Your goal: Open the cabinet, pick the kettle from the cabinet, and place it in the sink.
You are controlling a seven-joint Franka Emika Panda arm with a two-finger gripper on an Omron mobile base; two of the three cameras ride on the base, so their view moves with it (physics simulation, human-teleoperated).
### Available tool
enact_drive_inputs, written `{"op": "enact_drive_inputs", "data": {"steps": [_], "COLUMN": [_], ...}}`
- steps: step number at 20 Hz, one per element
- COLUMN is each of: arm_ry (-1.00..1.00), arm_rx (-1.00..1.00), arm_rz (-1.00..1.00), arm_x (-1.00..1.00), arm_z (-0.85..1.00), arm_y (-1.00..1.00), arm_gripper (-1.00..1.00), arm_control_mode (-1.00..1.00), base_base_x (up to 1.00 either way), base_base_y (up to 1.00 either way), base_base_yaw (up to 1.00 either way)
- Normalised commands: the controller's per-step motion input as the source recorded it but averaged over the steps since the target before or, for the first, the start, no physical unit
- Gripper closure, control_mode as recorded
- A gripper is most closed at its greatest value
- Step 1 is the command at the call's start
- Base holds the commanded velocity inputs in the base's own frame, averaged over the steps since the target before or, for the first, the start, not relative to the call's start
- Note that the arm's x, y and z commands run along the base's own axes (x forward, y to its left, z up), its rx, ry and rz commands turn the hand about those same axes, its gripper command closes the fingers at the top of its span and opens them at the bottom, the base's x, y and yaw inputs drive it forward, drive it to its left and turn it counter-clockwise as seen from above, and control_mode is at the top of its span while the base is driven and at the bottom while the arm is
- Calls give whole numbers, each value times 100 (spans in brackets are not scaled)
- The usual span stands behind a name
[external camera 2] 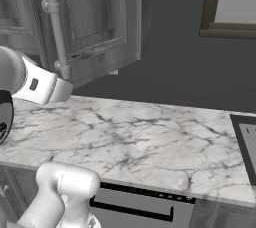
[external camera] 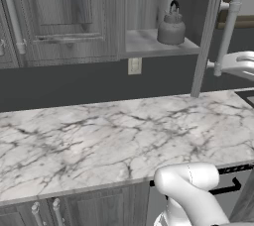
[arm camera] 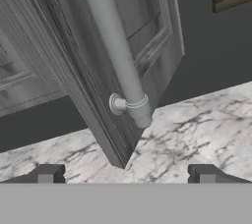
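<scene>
Inside the open cabinet (external camera: 206, 36), the kettle (external camera: 171, 28) sits on its shelf, while the fingers (arm camera: 125, 174) stand spread wide, gripping nothing.

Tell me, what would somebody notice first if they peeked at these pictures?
Probably the cabinet with its door swung wide open, and the little grey kettle sitting on the shelf inside. Next comes the long silver handle on that door, filling the hand view, with the open gripper just below it and holding nothing. Under it all stretches the white marble counter.
</scene>
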Motion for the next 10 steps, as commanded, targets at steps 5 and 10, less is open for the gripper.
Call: {"op": "enact_drive_inputs", "data": {"steps": [5,10], "arm_ry": [5,1], "arm_rx": [0,0], "arm_rz": [-15,-15], "arm_x": [-24,-7], "arm_z": [4,8], "arm_y": [25,35], "arm_gripper": [-100,-100], "arm_control_mode": [-100,-100], "base_base_x": [0,0], "base_base_y": [0,0], "base_base_yaw": [0,0]}}
